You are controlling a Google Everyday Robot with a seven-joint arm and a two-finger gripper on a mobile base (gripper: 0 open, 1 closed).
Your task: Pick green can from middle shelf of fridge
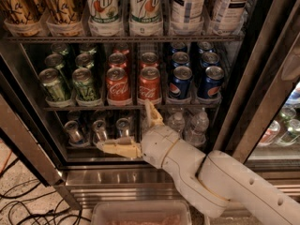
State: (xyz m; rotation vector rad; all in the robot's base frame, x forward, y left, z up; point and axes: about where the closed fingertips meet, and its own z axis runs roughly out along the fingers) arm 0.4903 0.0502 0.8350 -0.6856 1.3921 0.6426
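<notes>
Green can [85,85] stands on the middle shelf [61,108], up and left of the widely spread, empty gripper [124,124].

Perhaps six green cans [54,84] above hand [125,125]

Green can [54,84] front-left on middle shelf [93,108] of fridge [140,184], other cans [150,84] in rows to its right; gripper [124,124] just below the shelf rail, centre.
</notes>
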